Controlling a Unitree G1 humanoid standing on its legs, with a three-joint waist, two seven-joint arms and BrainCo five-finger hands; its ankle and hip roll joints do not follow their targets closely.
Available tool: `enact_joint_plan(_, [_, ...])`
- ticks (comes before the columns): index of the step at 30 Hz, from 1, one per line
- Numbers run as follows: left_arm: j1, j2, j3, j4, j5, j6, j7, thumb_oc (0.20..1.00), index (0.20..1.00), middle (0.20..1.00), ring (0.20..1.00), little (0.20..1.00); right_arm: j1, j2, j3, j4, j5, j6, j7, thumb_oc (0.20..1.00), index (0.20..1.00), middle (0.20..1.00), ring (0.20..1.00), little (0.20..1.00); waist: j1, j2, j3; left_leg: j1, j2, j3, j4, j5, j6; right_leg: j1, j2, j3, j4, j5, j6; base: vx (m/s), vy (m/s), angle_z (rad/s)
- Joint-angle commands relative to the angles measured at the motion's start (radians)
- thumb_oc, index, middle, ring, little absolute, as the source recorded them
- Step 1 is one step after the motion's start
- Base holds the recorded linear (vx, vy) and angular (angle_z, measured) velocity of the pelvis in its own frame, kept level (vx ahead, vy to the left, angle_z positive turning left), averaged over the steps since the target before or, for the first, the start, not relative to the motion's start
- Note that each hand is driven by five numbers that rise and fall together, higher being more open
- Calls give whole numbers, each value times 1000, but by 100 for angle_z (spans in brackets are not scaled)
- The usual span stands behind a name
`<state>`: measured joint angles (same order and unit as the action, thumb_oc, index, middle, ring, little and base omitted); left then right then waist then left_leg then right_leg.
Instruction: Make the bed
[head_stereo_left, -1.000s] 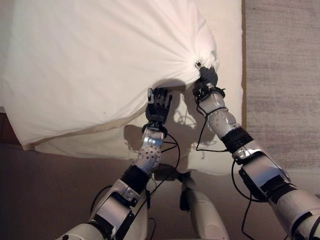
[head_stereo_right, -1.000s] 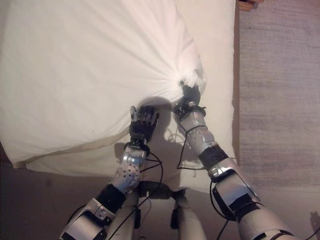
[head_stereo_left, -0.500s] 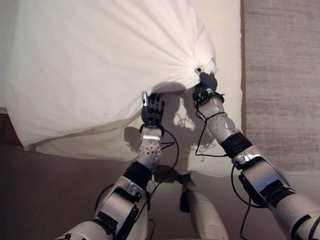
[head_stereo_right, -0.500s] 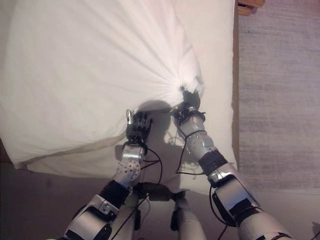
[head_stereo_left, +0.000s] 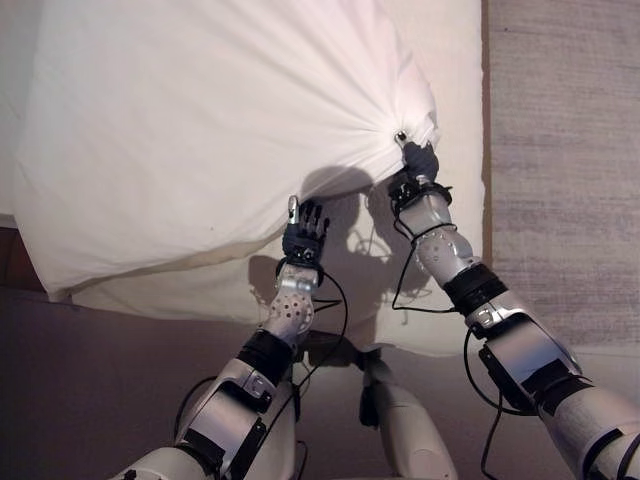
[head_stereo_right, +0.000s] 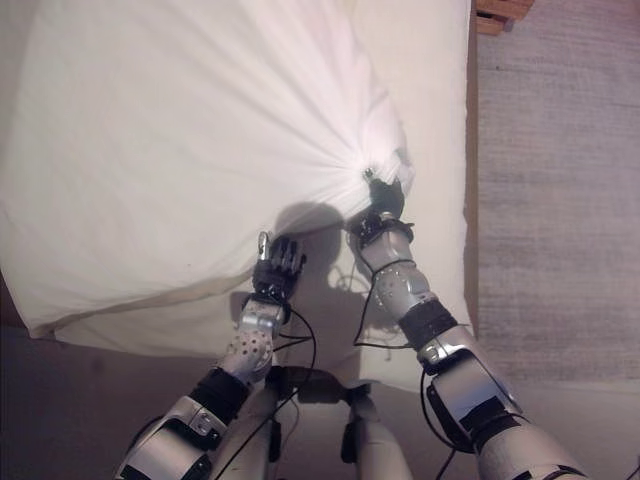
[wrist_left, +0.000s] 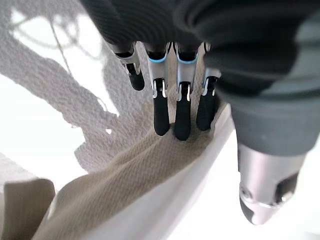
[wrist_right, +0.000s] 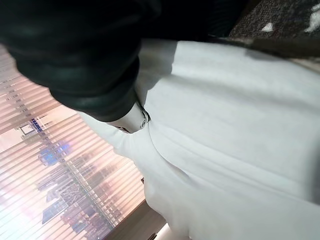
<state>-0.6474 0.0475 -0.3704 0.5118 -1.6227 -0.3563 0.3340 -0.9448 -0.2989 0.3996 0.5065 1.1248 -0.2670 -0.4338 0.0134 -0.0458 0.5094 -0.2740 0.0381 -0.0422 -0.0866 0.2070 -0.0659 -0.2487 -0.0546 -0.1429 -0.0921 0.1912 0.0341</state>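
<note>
A large white duvet is lifted over the bed, its cloth gathered into radiating folds at one bunched corner. My right hand is shut on that corner, up near the bed's right side. The white cloth runs past it in the right wrist view. My left hand hovers open just below the duvet's hanging edge, in its shadow, holding nothing. Its straight fingers point at a beige woven cloth in the left wrist view.
The white sheet of the mattress shows beyond and beneath the duvet, its near edge hanging towards me. A thin wooden frame edge borders the bed on the right, with grey carpet beyond it.
My left hand has moved down a little, still close to the duvet's edge, staying open. The right hand keeps its hold on the bunched corner in about the same place.
</note>
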Motion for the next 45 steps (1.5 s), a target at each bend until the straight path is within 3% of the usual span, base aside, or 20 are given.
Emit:
enact_joint_plan(1, [-45, -18, 37, 112, 78, 4, -8, 1000, 1000, 1000, 1000, 1000, 59, -60, -105, -172, -96, -156, 10, 200, 200, 200, 200, 200, -31, -34, -133, 32, -55, -4, -1, -80, 27, -60, 6, 64, 124, -106, 69, 8, -7, 5])
enact_joint_plan(12, [-217, -16, 67, 191, 153, 17, 20, 1000, 1000, 1000, 1000, 1000, 304, -71, -180, -400, -125, -203, 47, 200, 200, 200, 200, 200, -73, -40, -136, 29, -57, -7, -1, -86, 30, -74, 2, 80, 147, -118, 72, 12, 7, 9])
enact_joint_plan(21, [-265, -3, 80, 208, 185, 30, 7, 1000, 1000, 1000, 1000, 1000, 446, -70, -195, -531, -150, -187, 101, 200, 200, 200, 200, 200, -94, -47, -130, 27, -59, 7, -1, -91, 35, -87, 5, 98, 152, -114, 75, 6, 13, 1])
enact_joint_plan(30, [-180, -56, 167, 65, 70, -101, -1, 1000, 1000, 1000, 1000, 1000, 551, -11, -243, -489, -166, -168, 88, 200, 200, 200, 200, 200, -95, -41, -113, 34, -61, 22, -1, -103, 34, -88, 7, 96, 164, -128, 76, 2, 1, -1])
enact_joint_plan(36, [-185, -81, 261, 73, 46, -183, 39, 1000, 1000, 1000, 1000, 1000, 595, 29, -244, -473, -158, -167, 88, 200, 200, 200, 200, 200, -95, -46, -114, 40, -65, 38, -1, -108, 32, -98, 5, 94, 187, -133, 76, 10, -2, -2])
enact_joint_plan(39, [-224, -44, 343, 88, 105, -230, 101, 1000, 1000, 1000, 1000, 1000, 632, 56, -250, -501, -137, -195, 87, 200, 200, 200, 200, 200, -96, -54, -115, 43, -62, 44, -1, -114, 34, -99, 9, 96, 181, -131, 79, 11, -9, -2])
enact_joint_plan(45, [-164, 28, 418, 50, 272, -239, 185, 1000, 1000, 1000, 1000, 1000, 635, 71, -285, -540, -161, -228, 60, 200, 200, 200, 200, 200, -90, -70, -122, 53, -53, 52, -1, -129, 46, -105, 18, 113, 182, -129, 80, 28, -11, -2])
